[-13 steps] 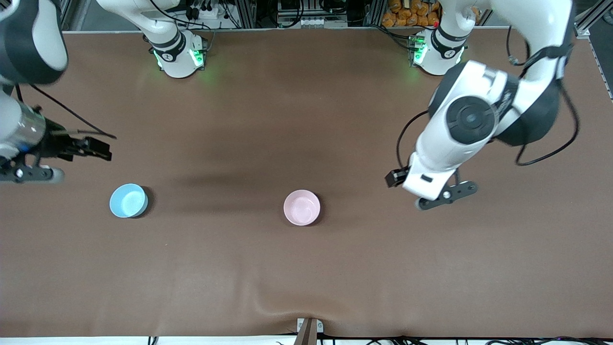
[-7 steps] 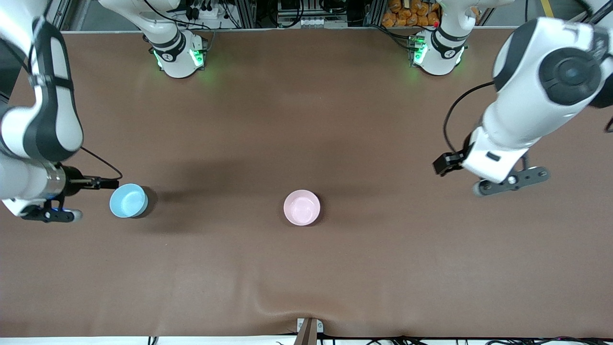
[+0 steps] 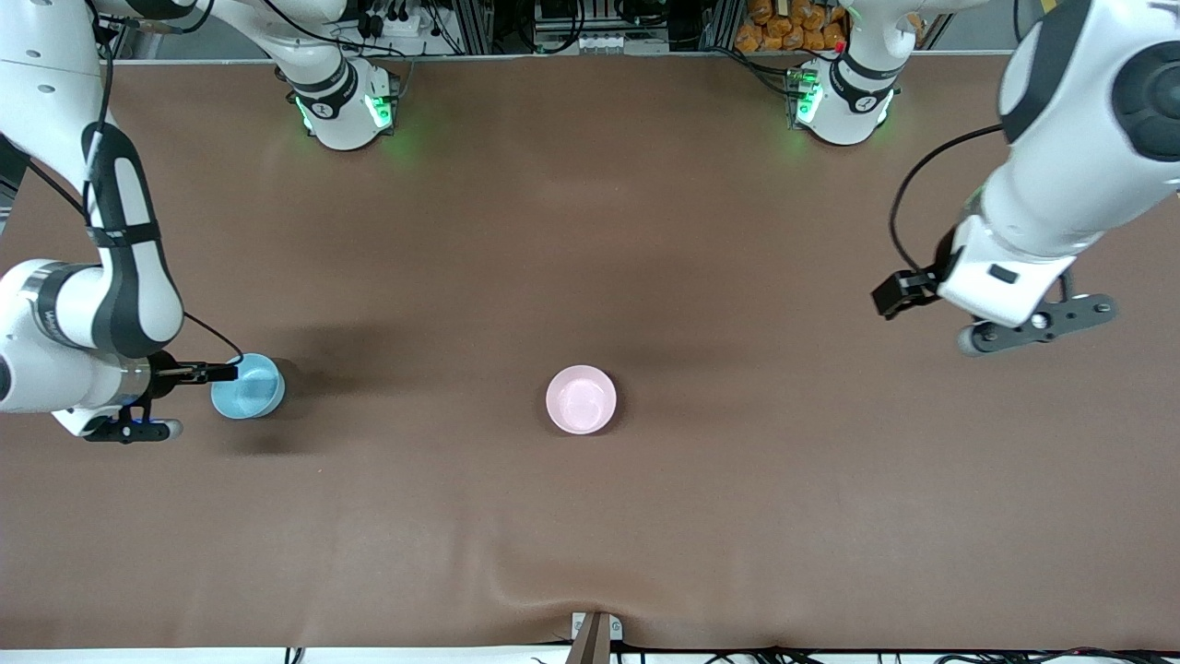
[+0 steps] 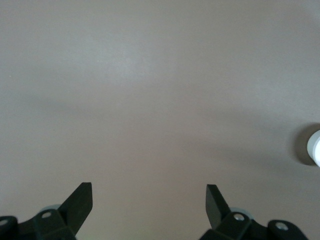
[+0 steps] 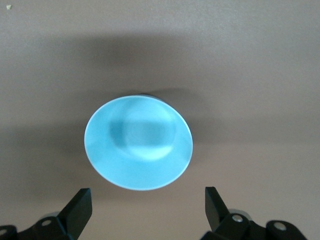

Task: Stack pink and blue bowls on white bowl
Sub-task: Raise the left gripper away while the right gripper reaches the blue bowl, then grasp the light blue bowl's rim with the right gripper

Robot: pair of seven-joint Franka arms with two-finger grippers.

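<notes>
The light blue bowl (image 3: 249,388) stands upright on the brown table toward the right arm's end. My right gripper (image 3: 221,373) is open and empty just beside it, fingertips still well above it. In the right wrist view the blue bowl (image 5: 139,142) lies just ahead of the open right gripper (image 5: 147,194), not between the fingers. The pale pink bowl (image 3: 581,399) stands near the table's middle, untouched. My left gripper (image 3: 896,293) hangs open and empty over bare table toward the left arm's end (image 4: 149,189). A white rounded thing (image 4: 315,145) shows cut off at the left wrist view's edge. The white bowl does not show in the front view.
The brown table cover (image 3: 590,516) has a small wrinkle at the edge nearest the front camera. Both arm bases (image 3: 346,101) stand along the edge farthest from it. The left arm's bulk hangs over the table's end (image 3: 1060,184).
My right gripper has come down and in toward the blue bowl, its fingertips still above it. My left arm has swung away from the table's middle toward its own end. The bowls have not moved.
</notes>
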